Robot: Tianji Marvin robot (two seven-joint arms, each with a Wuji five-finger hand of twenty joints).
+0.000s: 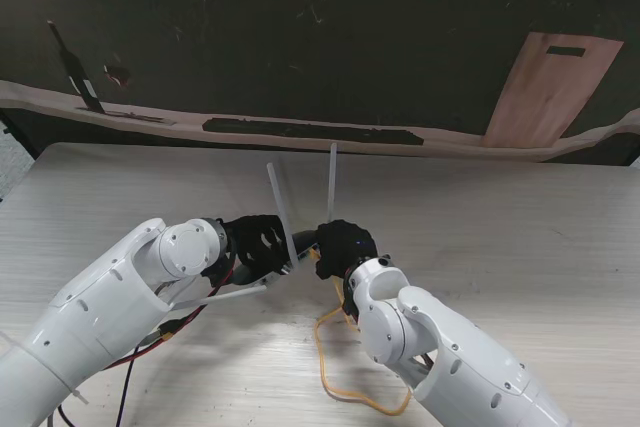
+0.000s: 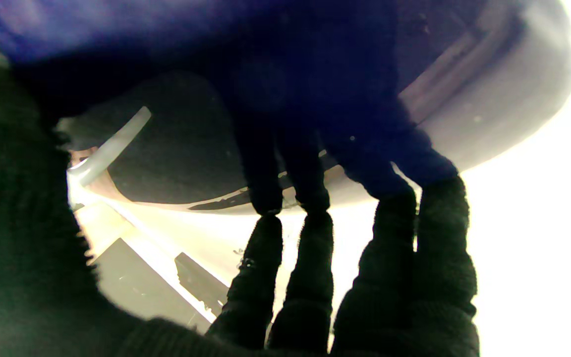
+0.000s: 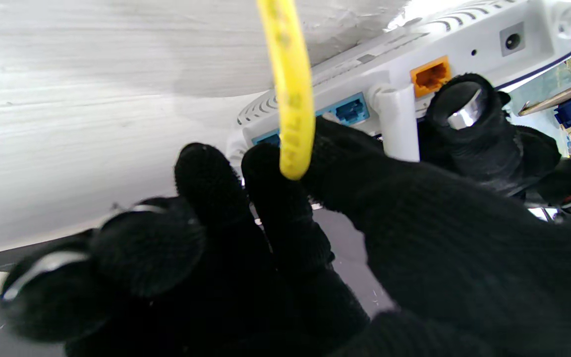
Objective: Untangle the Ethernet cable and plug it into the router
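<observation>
Router point(image 3: 414, 54): white, at the centre of the stand view between the two hands, tilted up off the tabletop point(image 1: 520, 227); two antennas point(image 1: 332, 187) stand up from it; the right wrist view shows its back with blue ports and an orange port.
Left hand point(image 1: 255, 245): black-gloved, reaching in from the lower left of the stand view; fingers point(image 2: 310, 267) pressed against the router's top face, gripping its body.
Right hand point(image 1: 345, 247): black-gloved, coming from the lower right, bent at the wrist toward the router's back; fingers point(image 3: 275, 198) pinched on the cable end just beside the blue ports.
Ethernet cable point(image 3: 290, 89): yellow; one end in the right hand's pinch, whether its plug is in a port cannot be told; the rest lies in a loose loop on the tabletop in the lower centre of the stand view, beside the right arm.
</observation>
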